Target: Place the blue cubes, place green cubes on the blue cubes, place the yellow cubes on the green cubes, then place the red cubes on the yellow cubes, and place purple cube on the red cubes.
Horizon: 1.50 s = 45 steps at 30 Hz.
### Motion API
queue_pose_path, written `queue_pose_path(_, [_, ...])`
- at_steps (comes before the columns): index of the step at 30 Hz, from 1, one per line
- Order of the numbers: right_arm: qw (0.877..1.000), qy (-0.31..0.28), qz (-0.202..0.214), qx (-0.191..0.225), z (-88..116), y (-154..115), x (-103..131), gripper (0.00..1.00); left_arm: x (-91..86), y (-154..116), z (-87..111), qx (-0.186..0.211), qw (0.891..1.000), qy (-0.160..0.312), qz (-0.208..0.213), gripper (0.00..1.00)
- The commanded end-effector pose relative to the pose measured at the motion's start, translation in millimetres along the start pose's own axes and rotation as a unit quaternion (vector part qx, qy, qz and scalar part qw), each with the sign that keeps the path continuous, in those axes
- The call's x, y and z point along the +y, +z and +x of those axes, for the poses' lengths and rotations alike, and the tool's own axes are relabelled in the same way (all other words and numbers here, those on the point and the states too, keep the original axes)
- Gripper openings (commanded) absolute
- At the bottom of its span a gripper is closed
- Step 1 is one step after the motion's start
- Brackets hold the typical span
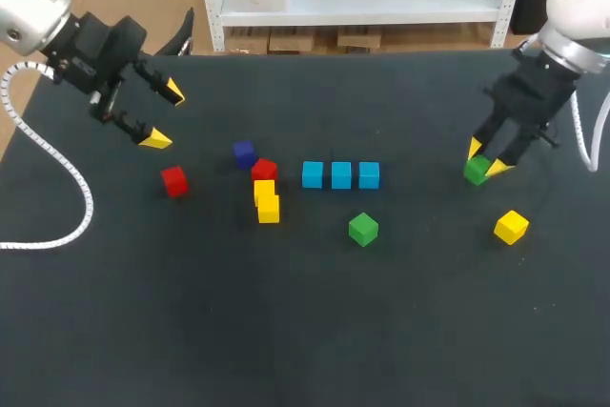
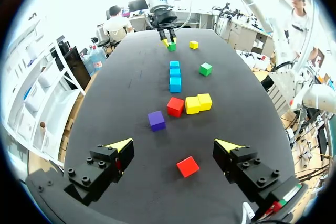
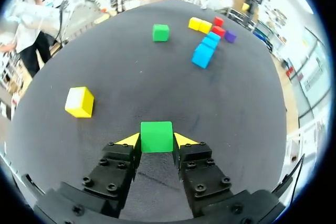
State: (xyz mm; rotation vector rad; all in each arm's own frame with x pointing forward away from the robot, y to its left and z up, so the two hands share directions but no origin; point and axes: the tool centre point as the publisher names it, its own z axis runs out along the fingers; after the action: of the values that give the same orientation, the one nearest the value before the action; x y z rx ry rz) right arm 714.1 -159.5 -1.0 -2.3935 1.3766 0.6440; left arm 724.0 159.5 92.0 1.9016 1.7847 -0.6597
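Three small sky-blue cubes (image 3: 206,48) lie in a row well ahead of the right hand (image 3: 156,140), clamped on one small green cube (image 3: 156,136); the left hand (image 2: 174,145) gapes empty. Nothing is stacked yet.

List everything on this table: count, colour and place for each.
blue cubes: 3, blue, a row at mid-table
green cubes: 2, green, one loose near the blue row, one in the right claw
yellow cubes: 3, yellow, two touching by a red cube, one loose at right
red cubes: 2, red, one against the yellow pair, one alone at left
purple cube: 1, purple, beside that red cube
table: 1, black
left claw: open, over the left side
right claw: shut on a green cube
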Motion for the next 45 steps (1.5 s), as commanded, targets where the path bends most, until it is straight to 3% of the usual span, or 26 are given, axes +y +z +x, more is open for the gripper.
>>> queue_pose_path(1, [0.997, 0.065, 0.033, -0.004, -12.1, -11.4, 9.0, 0.00, 1.0, 0.4, 1.3, -0.001, 1.000, 0.002, 0.000, 1.00])
queue_pose_path(5, [0.983, 0.163, 0.087, -0.008, -32.7, -11.7, 8.1, 0.00, 1.0, 0.4, 1.3, -0.001, 1.000, 0.002, 0.000, 1.00])
queue_pose_path(9, [0.967, 0.224, 0.116, -0.018, -59.9, -1.4, -0.1, 0.00, 1.0, 0.4, 1.3, -0.001, 1.000, 0.002, 0.000, 1.00])
queue_pose_path(16, [0.953, 0.265, 0.145, -0.020, -104.5, 7.8, -28.0, 0.00, 1.0, 0.4, 1.3, -0.001, 1.000, 0.002, 0.000, 1.00])
queue_pose_path(29, [0.956, 0.263, 0.130, -0.020, -144.4, 34.8, -67.9, 0.00, 1.0, 0.4, 1.3, -0.001, 1.000, 0.002, 0.000, 1.00])
queue_pose_path(45, [0.953, 0.271, 0.135, -0.006, -157.5, 59.4, -94.5, 0.00, 1.0, 0.4, 1.3, -0.001, 1.000, 0.002, 0.000, 1.00])
